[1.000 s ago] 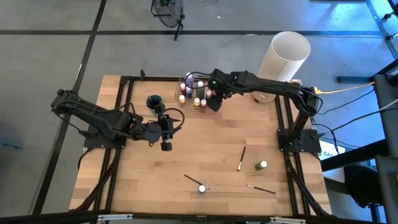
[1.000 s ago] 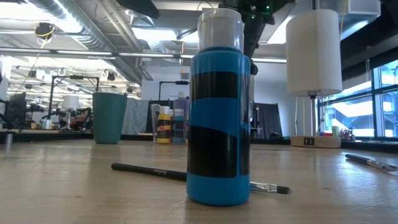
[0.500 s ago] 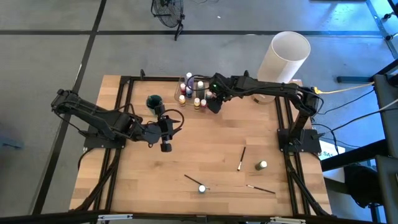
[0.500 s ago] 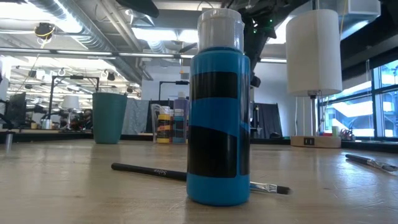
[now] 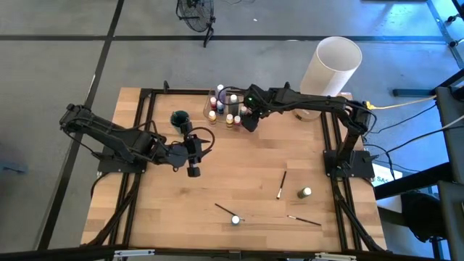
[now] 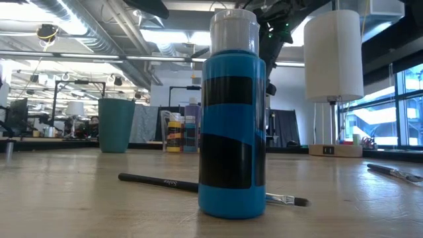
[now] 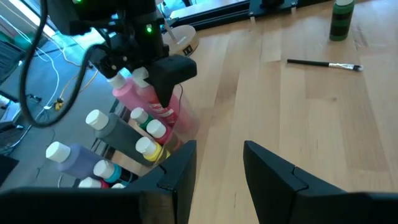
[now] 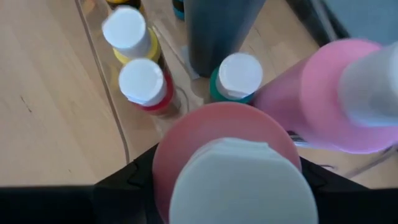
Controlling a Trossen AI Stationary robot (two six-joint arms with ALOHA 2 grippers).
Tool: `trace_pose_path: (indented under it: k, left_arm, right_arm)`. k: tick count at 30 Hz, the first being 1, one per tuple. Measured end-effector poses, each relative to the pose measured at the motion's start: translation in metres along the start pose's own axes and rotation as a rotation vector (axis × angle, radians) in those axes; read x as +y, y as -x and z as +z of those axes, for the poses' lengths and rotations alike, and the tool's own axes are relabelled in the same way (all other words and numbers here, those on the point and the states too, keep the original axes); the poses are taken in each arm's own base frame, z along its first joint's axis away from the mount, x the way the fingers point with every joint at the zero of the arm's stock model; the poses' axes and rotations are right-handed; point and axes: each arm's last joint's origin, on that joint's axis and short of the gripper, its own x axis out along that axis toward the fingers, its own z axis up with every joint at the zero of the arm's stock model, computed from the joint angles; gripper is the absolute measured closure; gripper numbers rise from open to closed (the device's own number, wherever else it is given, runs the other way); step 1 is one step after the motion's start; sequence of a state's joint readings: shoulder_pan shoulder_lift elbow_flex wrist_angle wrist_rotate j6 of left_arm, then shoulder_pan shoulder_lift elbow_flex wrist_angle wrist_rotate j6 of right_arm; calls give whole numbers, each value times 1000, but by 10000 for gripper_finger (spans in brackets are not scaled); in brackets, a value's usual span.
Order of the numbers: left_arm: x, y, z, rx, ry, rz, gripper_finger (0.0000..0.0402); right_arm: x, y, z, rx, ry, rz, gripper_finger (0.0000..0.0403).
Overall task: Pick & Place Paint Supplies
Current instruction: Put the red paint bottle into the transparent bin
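A pink paint bottle (image 8: 227,162) is clasped between the right fingers (image 5: 249,120), held over the clear container (image 7: 180,118) of bottles at upper centre of the high view; the left fingers (image 7: 217,171) are parted narrowly, empty, mid-left above the counter (image 5: 246,174); brushes (image 5: 281,185) lie lower right.

Wooden table (image 5: 239,174), light planks, framed by dark rails. Large white cylinder (image 5: 332,65) upright at far right corner, seen in low view as pale column (image 6: 333,56). Dark teal cup (image 5: 179,118) near far edge, left of centre. Clear plastic container (image 7: 185,118) near far edge, centre. Grey floor (image 5: 58,65) with dark lines beyond table.
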State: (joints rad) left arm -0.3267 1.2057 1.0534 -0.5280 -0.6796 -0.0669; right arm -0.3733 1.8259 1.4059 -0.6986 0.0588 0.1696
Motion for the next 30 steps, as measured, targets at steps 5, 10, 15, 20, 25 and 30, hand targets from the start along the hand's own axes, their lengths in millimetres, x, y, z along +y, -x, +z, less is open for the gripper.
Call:
trace_pose_path:
  k: [5,10,15,20,25,30]
  left_arm:
    - [0,0,0,0,0,0,274]
    - [0,0,0,0,0,0,274]
    - [0,0,0,0,-1,0,274]
    - [0,0,-1,6,-6,0,274]
    - [0,0,-1,7,-6,0,274]
    - [0,0,-1,6,-6,0,274]
  right_arm:
    - [1,-10,0,21,22,16,180]
    - [1,-13,-1,28,22,11,159]
    - [1,-14,-2,42,24,10,148]
    - [1,-14,-2,41,24,10,147]
    - [1,-13,-4,55,25,10,146]
    - [1,-7,-1,76,26,7,146]
